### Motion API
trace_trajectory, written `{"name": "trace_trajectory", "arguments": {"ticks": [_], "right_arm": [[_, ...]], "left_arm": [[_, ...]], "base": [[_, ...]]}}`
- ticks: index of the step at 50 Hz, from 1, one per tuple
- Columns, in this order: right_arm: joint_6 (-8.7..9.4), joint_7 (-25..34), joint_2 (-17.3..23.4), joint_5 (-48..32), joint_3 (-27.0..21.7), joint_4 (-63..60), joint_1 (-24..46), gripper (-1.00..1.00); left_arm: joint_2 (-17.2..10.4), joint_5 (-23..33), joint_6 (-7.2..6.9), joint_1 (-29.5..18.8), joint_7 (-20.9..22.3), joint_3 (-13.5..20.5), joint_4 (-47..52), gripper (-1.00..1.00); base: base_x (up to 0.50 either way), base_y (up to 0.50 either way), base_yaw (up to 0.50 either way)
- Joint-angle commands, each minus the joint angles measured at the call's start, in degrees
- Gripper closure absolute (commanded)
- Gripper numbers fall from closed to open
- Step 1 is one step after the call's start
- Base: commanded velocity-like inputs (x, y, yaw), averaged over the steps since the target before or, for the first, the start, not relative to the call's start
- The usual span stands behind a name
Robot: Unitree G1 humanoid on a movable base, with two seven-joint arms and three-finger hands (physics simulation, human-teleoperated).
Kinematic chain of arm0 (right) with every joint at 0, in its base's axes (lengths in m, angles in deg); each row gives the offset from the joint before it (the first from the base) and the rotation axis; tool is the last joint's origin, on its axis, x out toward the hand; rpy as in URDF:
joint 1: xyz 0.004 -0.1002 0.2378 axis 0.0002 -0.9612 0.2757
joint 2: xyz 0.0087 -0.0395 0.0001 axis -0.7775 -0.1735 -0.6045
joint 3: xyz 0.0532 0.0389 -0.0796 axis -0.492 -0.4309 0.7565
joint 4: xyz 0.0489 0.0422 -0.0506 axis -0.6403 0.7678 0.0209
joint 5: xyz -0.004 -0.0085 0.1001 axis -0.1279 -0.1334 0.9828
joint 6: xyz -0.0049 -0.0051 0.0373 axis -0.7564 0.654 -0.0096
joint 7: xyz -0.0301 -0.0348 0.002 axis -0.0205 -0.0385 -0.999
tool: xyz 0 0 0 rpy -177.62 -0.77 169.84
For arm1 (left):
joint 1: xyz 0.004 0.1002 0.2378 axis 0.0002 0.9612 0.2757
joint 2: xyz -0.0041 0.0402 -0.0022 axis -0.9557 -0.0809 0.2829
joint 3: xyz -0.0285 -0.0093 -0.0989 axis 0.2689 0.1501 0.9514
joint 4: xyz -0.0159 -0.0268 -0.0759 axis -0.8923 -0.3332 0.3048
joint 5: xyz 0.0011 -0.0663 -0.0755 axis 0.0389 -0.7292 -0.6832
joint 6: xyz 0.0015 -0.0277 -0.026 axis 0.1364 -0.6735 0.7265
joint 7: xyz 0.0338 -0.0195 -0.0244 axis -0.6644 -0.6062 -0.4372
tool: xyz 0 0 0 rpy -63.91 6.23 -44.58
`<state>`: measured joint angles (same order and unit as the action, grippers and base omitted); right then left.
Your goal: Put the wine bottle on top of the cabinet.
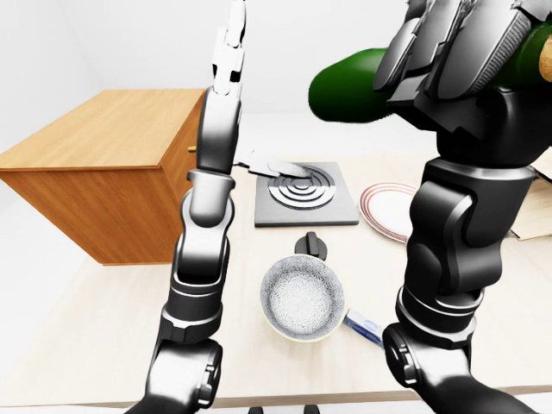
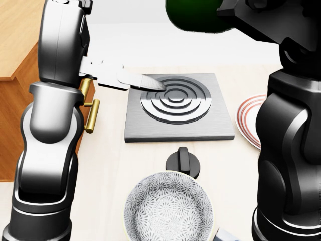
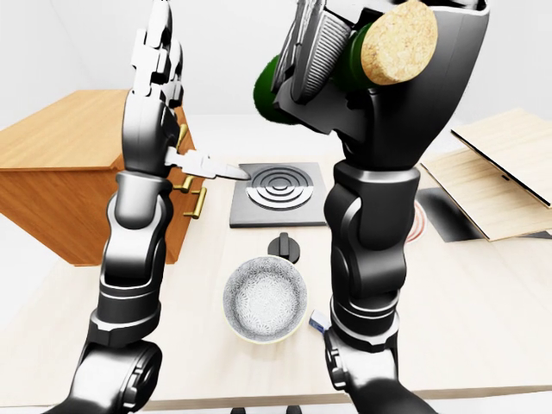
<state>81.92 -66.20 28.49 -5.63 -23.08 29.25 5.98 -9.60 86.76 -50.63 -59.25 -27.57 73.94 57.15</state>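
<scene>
The green wine bottle (image 1: 349,86) lies roughly level high at the top of the left-eye view, its cork (image 3: 398,41) pointing toward the camera. My right hand (image 1: 448,52) is shut round the bottle's body. The wooden cabinet (image 1: 108,134) with brass handles (image 2: 90,115) stands at the left, its flat top bare; the bottle is well to its right and higher. My left hand (image 3: 159,39) is raised between cabinet and bottle, fingers straight up and open, holding nothing. A pale pointed part (image 2: 135,80) juts from that arm over the hob's left edge.
On the light counter lie a grey hob plate (image 2: 178,108), a black knob (image 2: 183,161), a patterned bowl (image 2: 168,208) and a red-rimmed plate (image 1: 384,211) at the right. Wooden boards (image 3: 504,172) lie at the far right of the right-eye view.
</scene>
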Motion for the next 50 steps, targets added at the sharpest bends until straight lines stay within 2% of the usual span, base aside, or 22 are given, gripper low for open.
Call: {"name": "trace_trajectory", "arguments": {"ticks": [1, 11, 33, 45, 50], "right_arm": [[0.00, -0.9, -3.1, -0.7, 2.0, -2.1, -4.2, 1.00], [0.00, 0.0, -4.9, -3.0, 3.7, -2.3, -4.4, 1.00], [0.00, 2.3, -7.6, -7.1, 5.9, -1.5, -6.0, 1.00], [0.00, 3.5, -9.0, -9.1, 7.1, -1.2, -6.8, 1.00], [0.00, 4.0, -9.5, -10.0, 7.7, -1.5, -7.3, 1.00]], "left_arm": [[1.2, 1.5, 0.00, -2.6, -0.2, -0.6, -4.0, -1.00], [2.0, 1.7, 0.00, -4.4, -1.3, -0.9, -9.4, -1.00], [4.2, 2.7, 0.00, -4.4, -2.0, -1.8, -14.5, -1.00], [4.5, 4.3, 0.00, -5.7, -2.1, -2.6, -12.3, -1.00], [5.0, 5.4, 0.00, -5.5, -0.4, -3.3, -10.4, -1.00]], "base": [[0.00, 0.00, 0.00], [0.00, 0.00, 0.00], [0.00, 0.00, 0.00], [0.00, 0.00, 0.00], [0.00, 0.00, 0.00]]}}
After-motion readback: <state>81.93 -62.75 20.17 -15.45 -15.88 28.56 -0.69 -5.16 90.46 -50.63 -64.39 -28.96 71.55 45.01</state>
